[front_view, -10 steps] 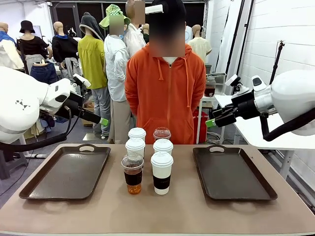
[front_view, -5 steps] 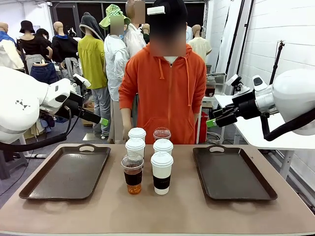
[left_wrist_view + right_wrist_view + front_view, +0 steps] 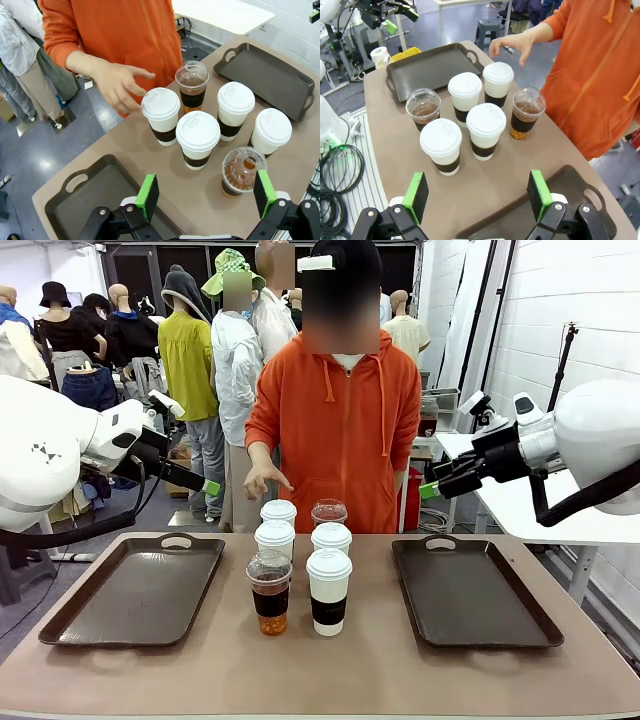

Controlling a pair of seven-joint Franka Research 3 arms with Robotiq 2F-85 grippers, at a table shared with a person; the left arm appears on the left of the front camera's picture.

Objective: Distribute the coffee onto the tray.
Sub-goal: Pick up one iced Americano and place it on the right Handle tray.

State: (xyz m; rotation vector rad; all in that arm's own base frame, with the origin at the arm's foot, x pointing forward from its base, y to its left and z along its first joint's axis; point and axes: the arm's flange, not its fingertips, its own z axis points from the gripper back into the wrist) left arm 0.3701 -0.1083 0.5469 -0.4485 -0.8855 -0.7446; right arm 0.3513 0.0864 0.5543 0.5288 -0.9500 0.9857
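Scene: six coffee cups [image 3: 331, 540] stand in a tight cluster at the middle of the table [image 3: 320, 670]. None is on a tray.
Cup types: four are white, lidded and black-sleeved. Two are clear and dome-lidded with brown drink, the near clear cup [image 3: 269, 595] at the cluster's 7 o'clock corner and the far clear cup [image 3: 328, 512] at its 1 o'clock corner.
Trays: the left tray [image 3: 130, 590] lies at 9 o'clock of the cluster and the right tray [image 3: 470, 595] at 3 o'clock, each well apart from the cups.
Person's hand [image 3: 266, 478]: fingers spread, hovering at 11 o'clock of the cluster over the far white cup [image 3: 278, 512]. Whether it touches the lid cannot be told.
Left gripper [image 3: 206, 195]: fingers spread wide with nothing between the green pads, raised above the table. The cups lie at its 12 o'clock.
Right gripper [image 3: 477, 194]: fingers likewise wide apart, empty and touching nothing, with the cluster at its 12 o'clock.
Step in hand (judged): the first pick, since no cup has been moved out.
Doing it well (judged): let the hand clear the cluster first. Begin with a near-row cup, such as the near white cup [image 3: 329, 590] at 5 o'clock, so the fingers need not thread between neighbours. Close on the sleeve below the lid. Squeeze the clear cups lightly, as their walls look soft. Carry each cup upright and set it down flat inside the tray rim.
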